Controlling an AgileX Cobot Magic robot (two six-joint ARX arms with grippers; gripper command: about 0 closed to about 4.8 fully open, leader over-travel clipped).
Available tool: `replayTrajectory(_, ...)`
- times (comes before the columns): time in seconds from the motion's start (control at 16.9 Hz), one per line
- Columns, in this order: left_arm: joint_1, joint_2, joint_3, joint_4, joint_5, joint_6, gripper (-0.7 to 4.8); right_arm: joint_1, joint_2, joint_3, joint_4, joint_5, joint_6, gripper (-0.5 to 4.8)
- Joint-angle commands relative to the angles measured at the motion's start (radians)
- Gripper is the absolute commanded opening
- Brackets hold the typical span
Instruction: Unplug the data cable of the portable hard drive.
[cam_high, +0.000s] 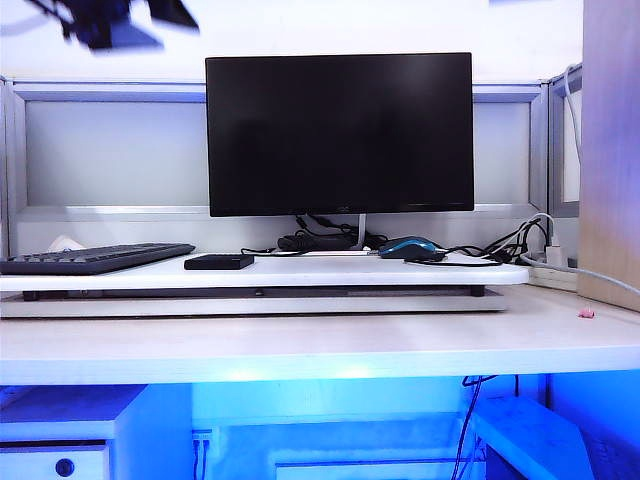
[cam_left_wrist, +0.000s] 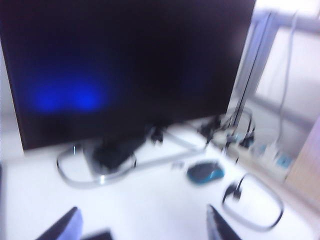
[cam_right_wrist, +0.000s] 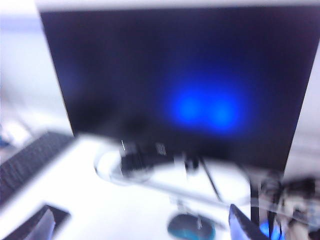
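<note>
The portable hard drive (cam_high: 218, 261), a small flat black slab, lies on the white riser board (cam_high: 300, 274) right of the keyboard. A thin black cable (cam_high: 268, 252) loops by the monitor foot, clear of the drive; no cable is seen leaving the drive's right end. My left gripper (cam_high: 110, 22) is a blurred dark shape high at the top left, far above the drive. In its own blurred view the left gripper (cam_left_wrist: 142, 209) is open and holds nothing. The right gripper (cam_right_wrist: 141, 208) is open too, with the drive (cam_right_wrist: 47, 219) behind one finger.
A black monitor (cam_high: 340, 133) stands at the back on a wire foot (cam_left_wrist: 95, 170). The keyboard (cam_high: 95, 257) lies left, a blue-and-black mouse (cam_high: 410, 247) right. Tangled cables and a power strip (cam_high: 545, 262) sit at the far right, beside a wooden panel (cam_high: 610, 150).
</note>
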Motion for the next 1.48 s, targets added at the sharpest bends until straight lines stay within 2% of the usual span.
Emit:
replayTrajectory(0.06,0.000,-0.114,0.002,-0.060,-0.026,0.008,3.31,-0.001,-0.065,0.000,-0.058,-0.018,0.039,4.58)
replayTrajectory(0.18,0.000,-0.204,0.002,-0.215,-0.031,0.064,3.31,-0.001,-0.123,0.000,-0.126,-0.024,0.056,4.58)
replayTrajectory(0.3,0.000,-0.271,0.001,-0.309,-0.034,0.093,3.31,-0.001,-0.182,-0.006,-0.192,-0.029,0.056,4.56)
replayTrajectory(0.41,0.000,-0.339,0.001,-0.344,-0.033,0.090,3.31,-0.001,-0.255,-0.016,-0.228,-0.043,0.056,4.30)
replayTrajectory(0.53,0.000,-0.436,0.001,-0.372,-0.029,0.056,3.31,0.000,-0.356,-0.019,-0.262,-0.044,0.066,4.28)
replayTrajectory(0.77,0.000,-0.541,-0.002,-0.599,-0.030,0.060,3.31,0.003,-0.476,-0.037,-0.416,-0.043,0.071,4.29)
replayTrajectory(0.95,0.000,-0.635,-0.055,-0.619,-0.031,0.050,3.30,0.003,-0.563,-0.112,-0.449,-0.043,0.075,4.27)
replayTrajectory(1.12,0.000,-0.787,-0.132,-0.630,-0.054,0.052,3.29,0.003,-0.740,-0.276,-0.449,-0.007,0.087,4.25)
replayTrajectory(1.48,0.000,-1.166,-0.492,-0.668,-0.096,0.000,3.29,0.003,-1.055,-0.636,-0.455,0.007,0.087,4.21)
